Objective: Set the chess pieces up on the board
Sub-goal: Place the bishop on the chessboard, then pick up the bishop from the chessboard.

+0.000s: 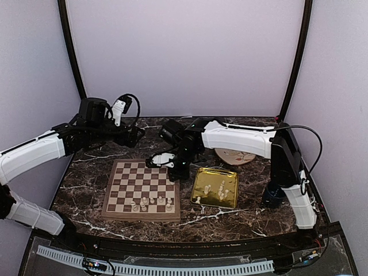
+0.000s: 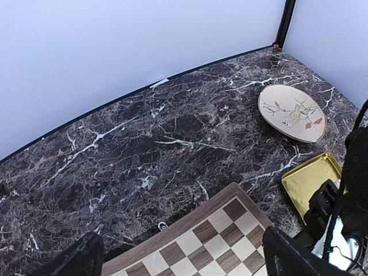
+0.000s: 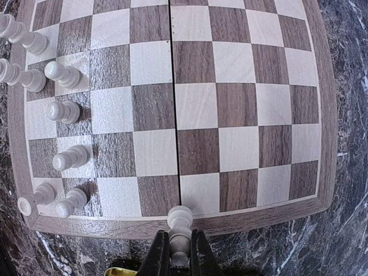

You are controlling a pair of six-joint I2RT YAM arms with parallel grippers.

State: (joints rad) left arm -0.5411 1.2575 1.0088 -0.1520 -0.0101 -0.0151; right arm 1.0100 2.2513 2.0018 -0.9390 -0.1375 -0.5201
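Observation:
The wooden chessboard (image 1: 138, 183) lies left of centre on the marble table. Several cream-white chess pieces (image 1: 152, 202) stand along its near rows, and in the right wrist view they line the left edge (image 3: 63, 109). More pieces (image 1: 220, 188) lie in the gold tray (image 1: 229, 201). My right gripper (image 1: 176, 171) hovers over the board's far right edge and is shut on a white pawn (image 3: 180, 221), held above the board's rim (image 3: 259, 215). My left gripper (image 1: 137, 136) is open and empty, raised behind the board's far left corner (image 2: 230, 192).
A round painted plate (image 1: 234, 155) lies behind the tray and also shows in the left wrist view (image 2: 291, 112). A dark blue cup (image 1: 272, 195) stands by the right arm's base. White walls close in the back and sides.

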